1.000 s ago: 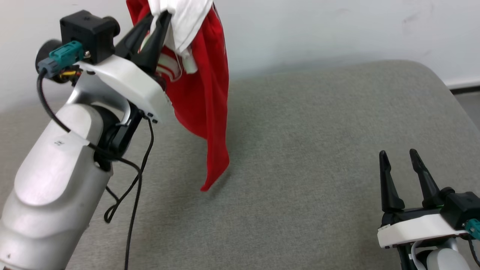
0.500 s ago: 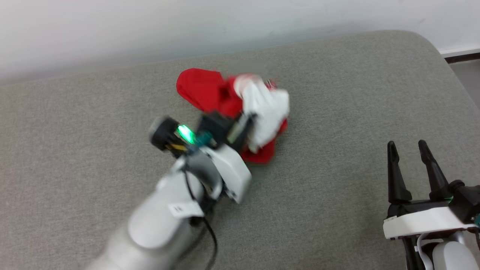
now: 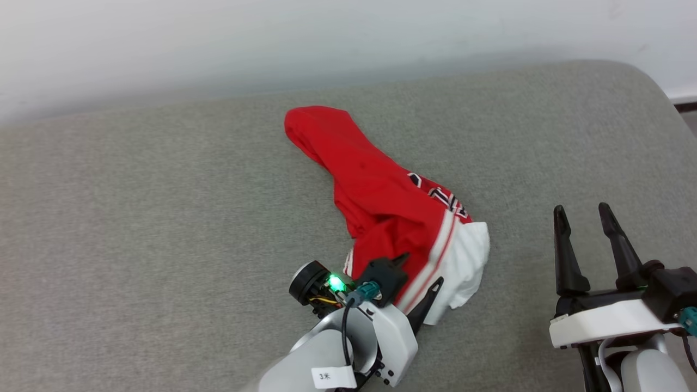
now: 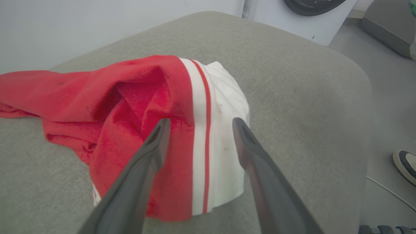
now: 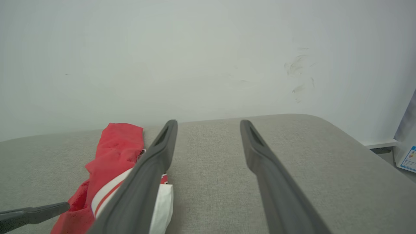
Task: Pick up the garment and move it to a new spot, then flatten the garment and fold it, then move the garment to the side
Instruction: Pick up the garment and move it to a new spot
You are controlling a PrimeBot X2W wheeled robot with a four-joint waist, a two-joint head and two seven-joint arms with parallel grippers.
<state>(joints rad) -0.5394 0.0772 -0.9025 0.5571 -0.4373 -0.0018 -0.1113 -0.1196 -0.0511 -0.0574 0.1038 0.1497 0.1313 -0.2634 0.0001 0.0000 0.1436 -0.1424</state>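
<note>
The garment (image 3: 375, 190), red with a white sleeve and striped trim, lies crumpled in a long strip on the grey cushioned surface (image 3: 163, 218). Part of its black print shows on the right side. My left gripper (image 3: 422, 268) is open at the garment's near end, one finger on each side of the striped trim. In the left wrist view the left gripper (image 4: 199, 122) has red and white cloth (image 4: 130, 97) lying loose beneath its spread fingers. My right gripper (image 3: 581, 209) stands open and empty at the lower right, apart from the garment (image 5: 113, 146).
A pale wall (image 3: 348, 38) runs behind the surface. The cushion's rounded right edge (image 3: 670, 109) drops to the floor. In the left wrist view a white appliance (image 4: 312, 19), a shoe (image 4: 404, 162) and a floor cable (image 4: 386, 191) lie beyond that edge.
The left gripper brought the garment down from high in the air, drew it toward me and opened; the garment now lies stretched out on the surface. The head camera shifted. The right gripper stayed put.
</note>
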